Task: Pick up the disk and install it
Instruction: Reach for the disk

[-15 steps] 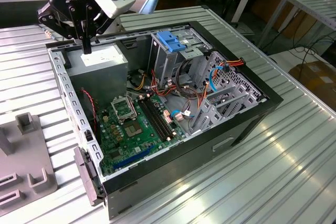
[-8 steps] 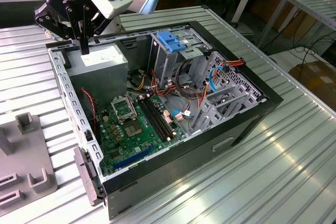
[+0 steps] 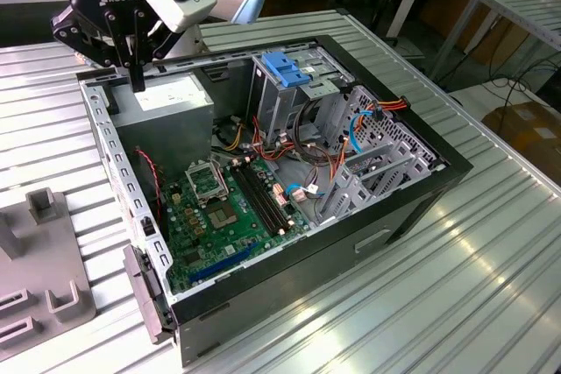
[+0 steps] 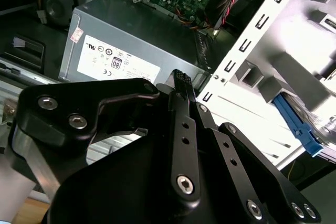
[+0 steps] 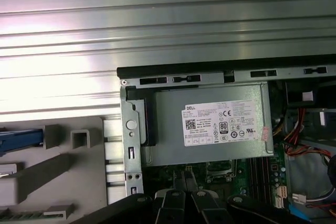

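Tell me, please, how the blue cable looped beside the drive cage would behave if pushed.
The blue cable would probably flex and spring back rather than slide: it is thin and hangs in a free loop. It looks light, yet may snag, since an orange cable and the drive cage crowd it.
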